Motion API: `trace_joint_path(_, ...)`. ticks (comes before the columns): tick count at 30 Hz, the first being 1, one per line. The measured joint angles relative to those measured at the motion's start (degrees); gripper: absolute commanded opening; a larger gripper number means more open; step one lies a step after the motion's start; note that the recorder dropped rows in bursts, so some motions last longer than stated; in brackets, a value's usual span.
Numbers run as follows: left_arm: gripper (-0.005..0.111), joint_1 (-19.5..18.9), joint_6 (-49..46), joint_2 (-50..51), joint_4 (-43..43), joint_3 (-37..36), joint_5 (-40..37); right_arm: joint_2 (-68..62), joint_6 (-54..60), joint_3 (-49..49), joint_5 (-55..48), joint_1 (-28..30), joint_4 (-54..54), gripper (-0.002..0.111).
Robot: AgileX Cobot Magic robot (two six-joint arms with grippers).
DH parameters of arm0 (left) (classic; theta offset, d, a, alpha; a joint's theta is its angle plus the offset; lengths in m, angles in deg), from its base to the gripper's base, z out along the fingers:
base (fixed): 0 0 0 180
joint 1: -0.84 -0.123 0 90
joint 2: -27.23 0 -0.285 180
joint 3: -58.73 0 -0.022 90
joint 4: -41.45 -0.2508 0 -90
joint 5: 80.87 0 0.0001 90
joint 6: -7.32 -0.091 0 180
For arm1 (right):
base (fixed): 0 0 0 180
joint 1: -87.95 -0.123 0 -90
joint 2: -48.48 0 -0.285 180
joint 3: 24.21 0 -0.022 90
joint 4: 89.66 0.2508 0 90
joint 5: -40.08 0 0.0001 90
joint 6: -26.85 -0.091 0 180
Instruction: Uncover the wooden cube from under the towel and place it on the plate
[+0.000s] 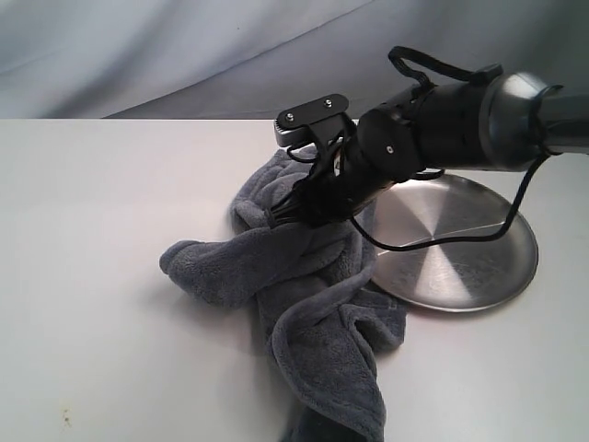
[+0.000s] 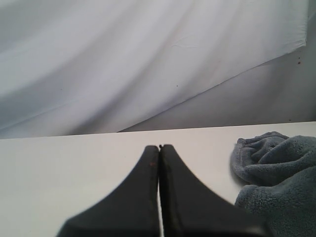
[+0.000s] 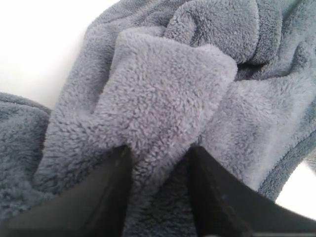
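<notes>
I see the towel [image 1: 304,276] as plain dark blue-grey fleece, paler along the fold tops and darker in the creases. The plate [image 1: 460,267] is silver brushed steel with bright radial streaks. The table [image 1: 92,230] reads plain white and the backdrop [image 1: 184,46] pale blue-grey. The right arm [image 1: 414,129] is black with a grey metal sleeve. The left gripper [image 2: 159,148] and right gripper [image 3: 160,150] are matte black.

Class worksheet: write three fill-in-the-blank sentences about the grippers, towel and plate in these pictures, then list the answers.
1. The left gripper holds its jaws ____.
2. The right gripper has a fold of the towel ____ its jaws.
3. In the exterior view, the plate lies to the ____ of the towel.
Answers: shut; between; right
</notes>
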Motion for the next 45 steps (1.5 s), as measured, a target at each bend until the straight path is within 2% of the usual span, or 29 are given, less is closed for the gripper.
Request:
trace_joint_path(3, 0.000, 0.0, 0.0, 0.0, 0.0, 0.0, 0.0, 0.0, -0.2, 0.0, 0.0, 0.0, 0.2, 0.005)
trace_joint_path(5, 0.000, 0.0, 0.0, 0.0, 0.0, 0.0, 0.0, 0.0, -0.2, 0.0, 0.0, 0.0, 0.2, 0.000)
trace_joint_path(16, 0.000, 0.0, 0.0, 0.0, 0.0, 0.0, 0.0, 6.1, -0.2, 0.1, -0.8, -0.8, 0.5, 0.000)
trace_joint_path(25, 0.000, 0.0, 0.0, 0.0, 0.0, 0.0, 0.0, 12.8, -0.2, 0.1, 5.2, -3.8, 1.9, 0.000)
trace_joint_path(34, 0.000, 0.0, 0.0, 0.0, 0.0, 0.0, 0.0, 9.4, 0.0, 0.1, 15.4, -6.7, 2.0, 0.000)
trace_joint_path(45, 0.000, 0.0, 0.0, 0.0, 0.0, 0.0, 0.0, 1.1, 2.7, -0.1, 27.6, -7.0, 2.0, 0.000)
